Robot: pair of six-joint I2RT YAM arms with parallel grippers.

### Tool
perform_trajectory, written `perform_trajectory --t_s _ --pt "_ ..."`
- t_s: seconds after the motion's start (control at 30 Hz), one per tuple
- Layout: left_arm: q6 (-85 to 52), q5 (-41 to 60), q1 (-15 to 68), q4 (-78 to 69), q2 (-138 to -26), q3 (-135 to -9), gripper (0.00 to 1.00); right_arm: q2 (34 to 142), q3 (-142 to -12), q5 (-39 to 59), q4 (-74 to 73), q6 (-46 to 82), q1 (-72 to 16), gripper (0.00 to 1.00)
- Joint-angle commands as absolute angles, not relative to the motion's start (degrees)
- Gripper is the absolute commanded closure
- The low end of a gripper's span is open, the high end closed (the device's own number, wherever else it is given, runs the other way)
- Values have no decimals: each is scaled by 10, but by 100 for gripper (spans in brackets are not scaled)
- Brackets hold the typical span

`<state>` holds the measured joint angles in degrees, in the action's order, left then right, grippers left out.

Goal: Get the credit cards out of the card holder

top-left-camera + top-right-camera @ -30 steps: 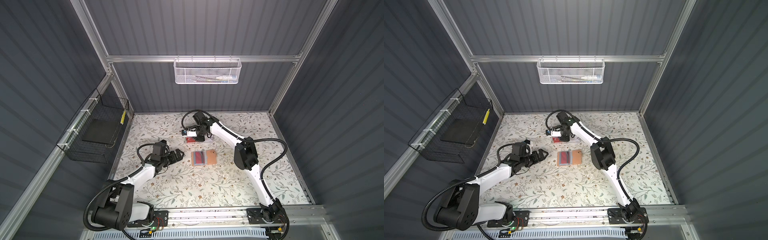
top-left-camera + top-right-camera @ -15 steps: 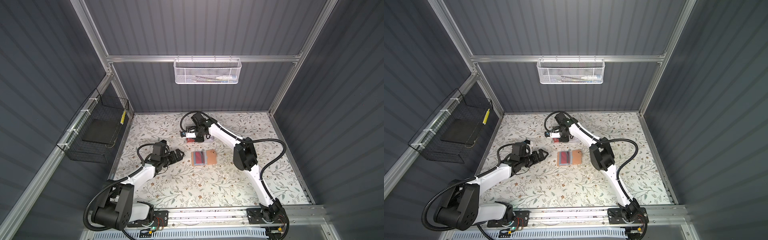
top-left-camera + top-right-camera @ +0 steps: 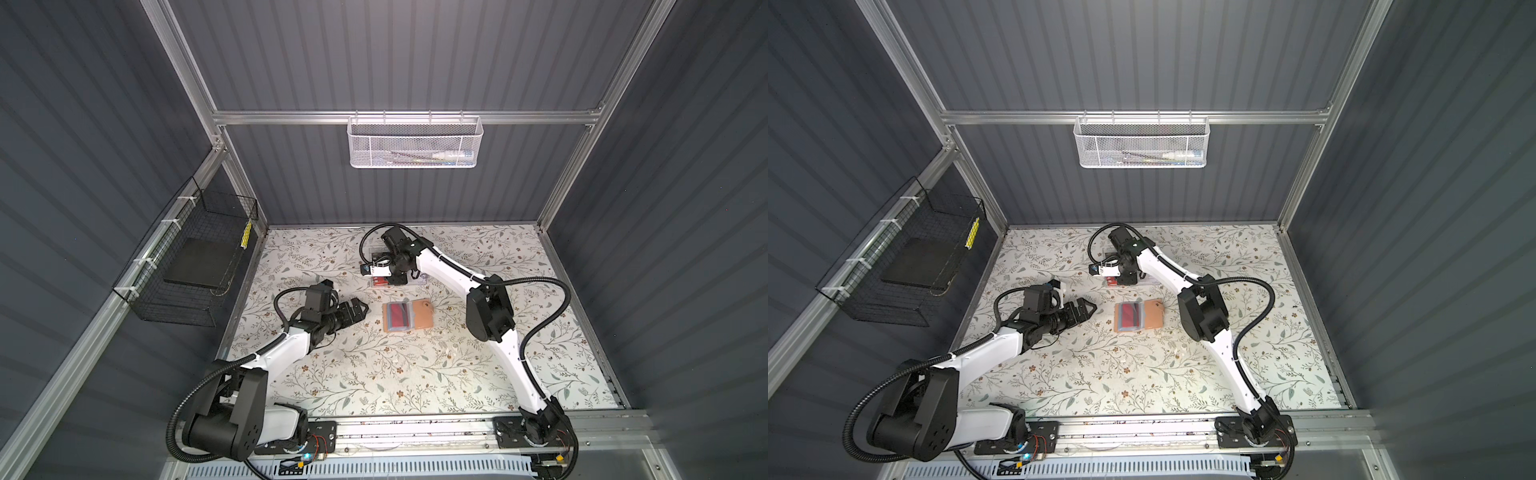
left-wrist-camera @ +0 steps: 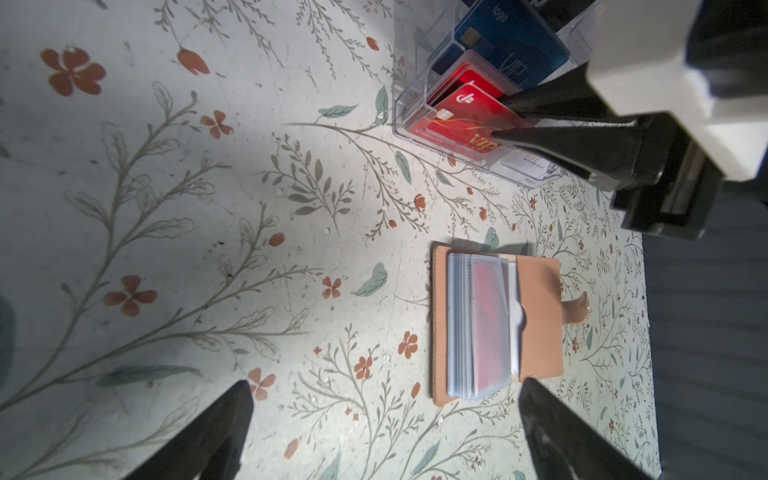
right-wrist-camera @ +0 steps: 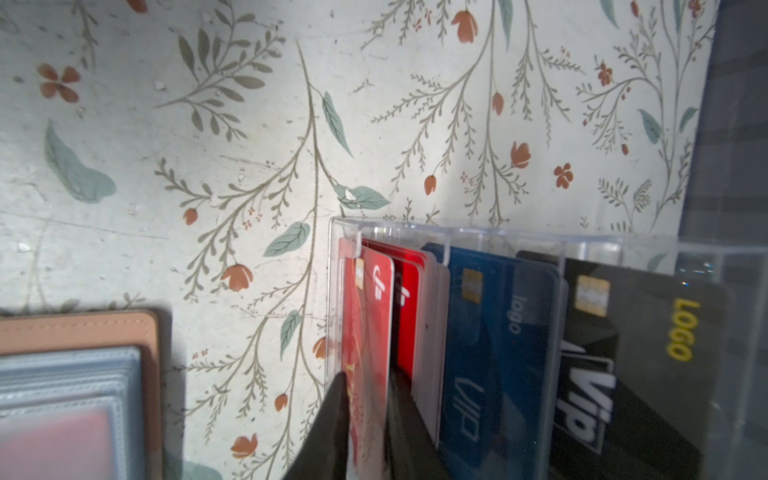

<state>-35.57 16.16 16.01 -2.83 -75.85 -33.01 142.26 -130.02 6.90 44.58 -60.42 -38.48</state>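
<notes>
The right tool has shifted slightly left at the clear rack, jaws narrow around a red "VIP" card; whether it grips is unclear. The blue card reads "logo", the black card "LOGO". The left tool stays wide. The card holder lies open, unmoved, on the desk.

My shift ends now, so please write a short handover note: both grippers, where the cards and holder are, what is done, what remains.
Left gripper: open, empty, hovering beside the card holder.
Right gripper: fingers astride the front red card in the clear rack; grip unclear.
Holder lies open flat; one sleeved red card shows.
Done: blue cards and a black card stand in the rack.
To do: pull the sleeved card.
</notes>
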Motion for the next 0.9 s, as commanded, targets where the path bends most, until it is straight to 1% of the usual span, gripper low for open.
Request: perform_trajectory --t_s 0.0,0.3,0.53,0.6,0.63,0.73,0.77,0.8,0.83,0.87 --pt "-348 171 155 -29 -746 -321 0 1408 -1295 78 447 -592 -388 79" --pt "-347 166 155 -26 -741 -320 0 1356 -1266 107 439 -550 -388 78" --pt "-346 162 155 -26 -727 -315 0 1265 -1168 123 378 -497 -388 73" --pt "-352 166 155 -32 -724 -311 0 1235 -1134 123 356 -480 -388 71" --pt "-355 169 155 -36 -723 -310 0 1219 -1113 123 341 -467 -388 68" --pt "-361 172 156 -38 -718 -308 0 1171 -1054 133 303 -430 -388 55" --pt "-361 172 156 -37 -714 -306 0 1155 -1034 136 289 -416 -388 49" --pt "-361 171 156 -36 -712 -305 0 1139 -1017 140 277 -405 -388 39" --pt "-360 171 156 -34 -707 -306 0 1122 -999 145 265 -391 -388 2" --pt "-360 171 158 -31 -703 -306 0 1108 -984 148 254 -379 -388 1"
